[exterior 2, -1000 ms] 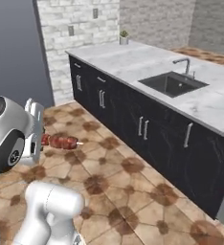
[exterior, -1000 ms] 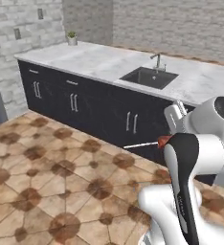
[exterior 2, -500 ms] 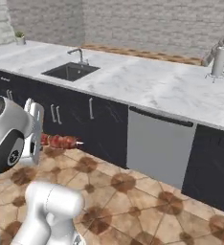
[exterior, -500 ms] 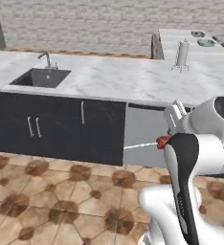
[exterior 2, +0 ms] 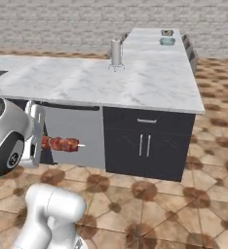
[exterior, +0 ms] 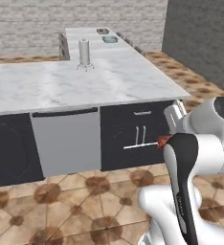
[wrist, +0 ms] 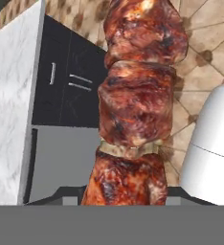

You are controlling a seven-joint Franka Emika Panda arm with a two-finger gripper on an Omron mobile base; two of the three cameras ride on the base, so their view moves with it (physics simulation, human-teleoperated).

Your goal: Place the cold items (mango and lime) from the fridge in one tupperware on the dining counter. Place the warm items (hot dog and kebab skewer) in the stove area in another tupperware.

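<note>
The fingers (exterior 2: 38, 142) are closed on the skewer (exterior 2: 61, 143). It is carried in the air, above the tiled floor (exterior 2: 150, 204) and in front of the dark cabinets (exterior 2: 147, 144). Its long axis lies about level and runs crosswise through the fingers, roughly along the counter front. In the hand view the meat pieces run up the middle, right before the camera, and the grip is partway along the stick. In the left base view I can see the bare tip of the stick and a bit of red meat (exterior: 163, 141) beside the arm.

The counter (exterior 2: 135, 78) stands ahead of the fingers and higher than the skewer. At its far end there are two small containers (exterior 2: 166, 38); from here I cannot tell if they are the tupperware. A tall metal thing (exterior 2: 116, 53) stands nearer, in the middle.

I think the carrying step is in hand. For the placing, the skewer must go up and well forward from the fingers, and its length must fit the box.
</note>
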